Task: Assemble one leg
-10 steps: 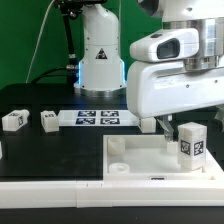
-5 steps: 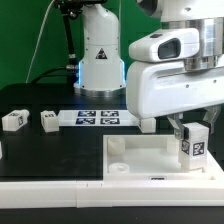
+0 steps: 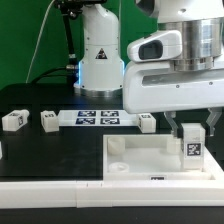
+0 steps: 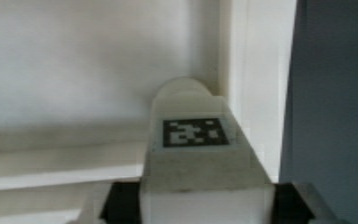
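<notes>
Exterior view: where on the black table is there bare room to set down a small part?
Free: the table between the loose legs, the marker board and the white tray. Crowded: the tray's corner on the exterior view's right, where the end effector holds the leg.

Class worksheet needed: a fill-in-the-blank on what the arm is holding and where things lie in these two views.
1. The gripper has its jaws ____ on the small white plastic cuboid leg.
2. That leg is upright at the large white square rimmed tray, on the exterior view's ____ side.
3. The thin flat white marker board lies on the ____ table.
Missing words: shut; right; black.
</notes>
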Tool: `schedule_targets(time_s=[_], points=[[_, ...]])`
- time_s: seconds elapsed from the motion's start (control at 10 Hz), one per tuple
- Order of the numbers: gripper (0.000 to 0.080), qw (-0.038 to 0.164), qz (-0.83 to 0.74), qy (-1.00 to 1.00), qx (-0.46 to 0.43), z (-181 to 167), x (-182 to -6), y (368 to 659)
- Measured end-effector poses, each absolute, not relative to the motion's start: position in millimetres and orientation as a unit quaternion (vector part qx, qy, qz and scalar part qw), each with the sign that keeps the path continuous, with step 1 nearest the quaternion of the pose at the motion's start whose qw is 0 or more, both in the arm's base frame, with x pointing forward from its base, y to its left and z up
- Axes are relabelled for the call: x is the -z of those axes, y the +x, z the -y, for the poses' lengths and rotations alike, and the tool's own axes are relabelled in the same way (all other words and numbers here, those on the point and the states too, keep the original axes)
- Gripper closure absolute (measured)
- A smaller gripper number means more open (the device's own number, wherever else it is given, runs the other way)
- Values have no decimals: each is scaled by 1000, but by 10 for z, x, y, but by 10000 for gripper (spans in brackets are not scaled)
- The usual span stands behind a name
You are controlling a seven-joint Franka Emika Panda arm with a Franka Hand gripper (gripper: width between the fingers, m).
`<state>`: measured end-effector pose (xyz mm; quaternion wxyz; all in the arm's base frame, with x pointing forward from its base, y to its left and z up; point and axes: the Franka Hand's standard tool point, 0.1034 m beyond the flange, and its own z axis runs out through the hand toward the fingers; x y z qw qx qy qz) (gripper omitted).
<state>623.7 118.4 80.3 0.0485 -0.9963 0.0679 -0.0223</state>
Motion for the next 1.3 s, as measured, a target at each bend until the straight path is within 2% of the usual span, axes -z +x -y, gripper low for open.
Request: schedule_targets(time_s=[0.5,0.7,0.8,1.0,1.1,1.2,1.3], points=[[508,51,-408,-912,8,-1181,-791,6238],[508,50,-474,-879,5,-1180,-791,6239],[508,57,-511,-858,-1,-1169,-792,6242],[508,59,-517,-854,-3,-1180,-791,6240],[326,60,-494,-867,-1,-1176,-792,6243],[211,62,-479,-875,1,-1161,-794,6252],[211,62,-461,-885,4,-1152,-792,6257]])
